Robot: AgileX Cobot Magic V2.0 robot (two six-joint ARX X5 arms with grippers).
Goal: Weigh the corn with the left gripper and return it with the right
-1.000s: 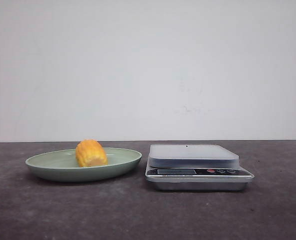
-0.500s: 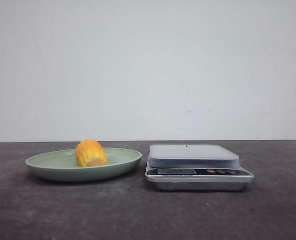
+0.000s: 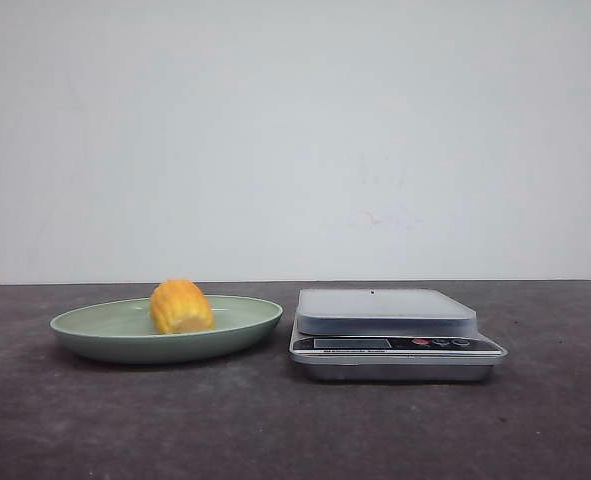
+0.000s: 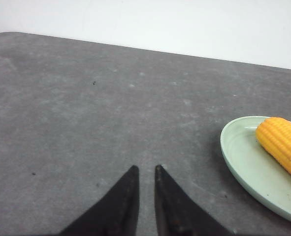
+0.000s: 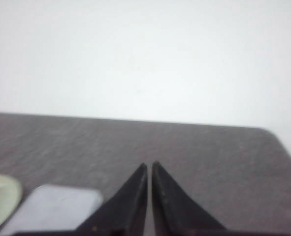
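The corn (image 3: 181, 306) lies on a pale green plate (image 3: 105, 332) at the left of the table. It also shows in the left wrist view (image 4: 283, 145), on the same plate (image 4: 243, 162). A digital scale (image 3: 390, 325) with a bare grey platform stands to the right of the plate. My left gripper (image 4: 145, 169) hangs over bare table beside the plate, its fingers nearly together and empty. My right gripper (image 5: 149, 164) is shut and empty, near the scale (image 5: 51, 209). Neither gripper shows in the front view.
The dark grey table (image 3: 295, 430) runs to a white wall behind. The table's far edge and a rounded corner (image 5: 271, 135) show in the right wrist view. The plate's rim (image 5: 2, 196) peeks in next to the scale there.
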